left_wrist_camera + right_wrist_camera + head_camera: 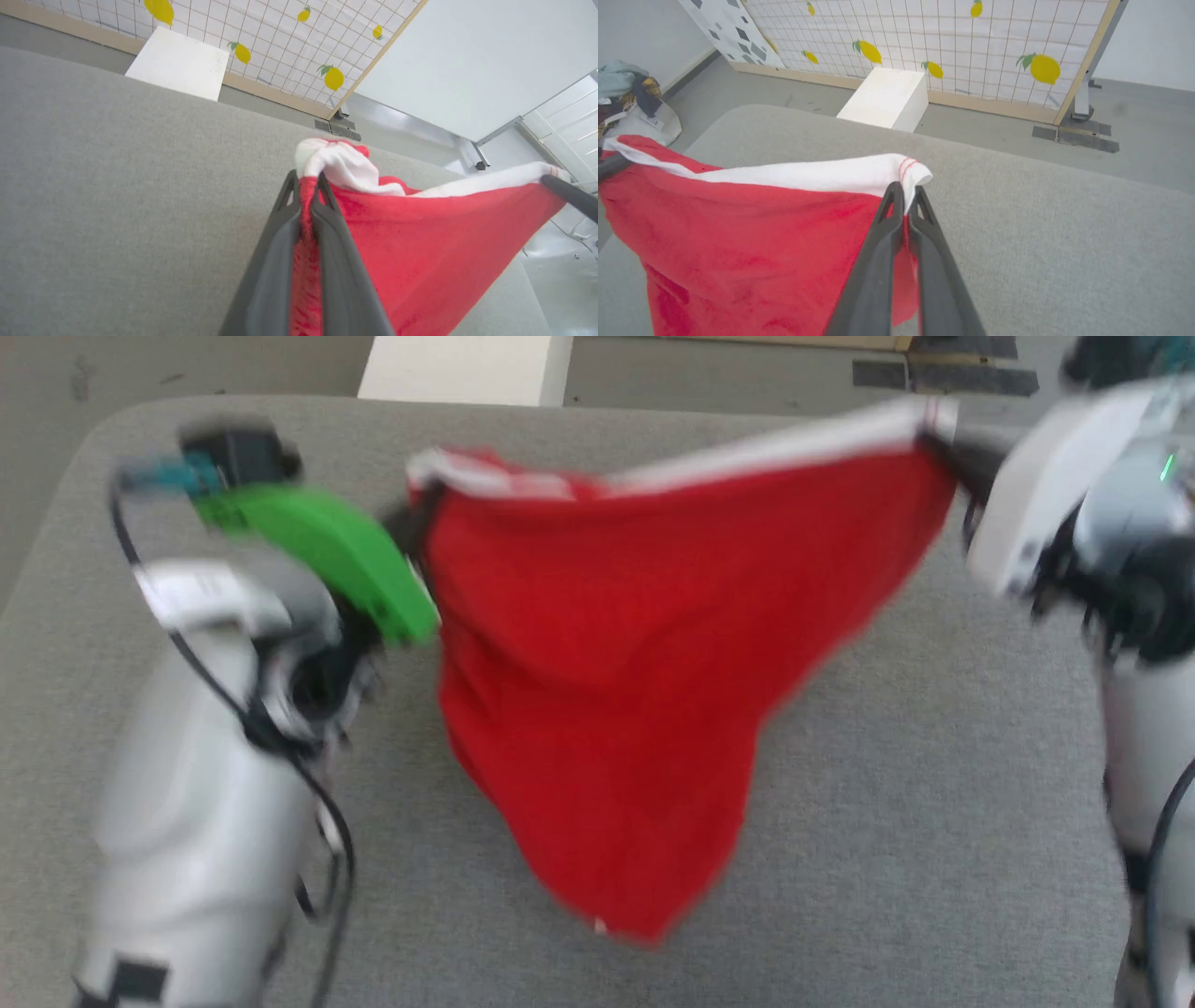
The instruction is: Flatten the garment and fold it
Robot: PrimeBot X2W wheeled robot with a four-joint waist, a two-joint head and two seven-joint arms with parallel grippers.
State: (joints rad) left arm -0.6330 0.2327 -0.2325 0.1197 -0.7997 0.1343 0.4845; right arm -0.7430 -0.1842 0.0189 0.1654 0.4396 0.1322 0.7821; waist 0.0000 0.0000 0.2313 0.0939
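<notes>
One garment [607, 663] between left tool [306, 181] and right tool [904, 192]

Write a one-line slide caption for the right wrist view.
Right gripper shut on the white-banded corner of the red garment, stretched across to the left gripper above the grey surface.

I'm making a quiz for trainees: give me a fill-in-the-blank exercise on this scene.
The garment is bright ____ with a white band.
The left tool and the right tool are each ____ on one of its top corners.
The table under it is ____.
The screen behind shows yellow ____.
Missing: red; shut; gray; lemons.
</notes>
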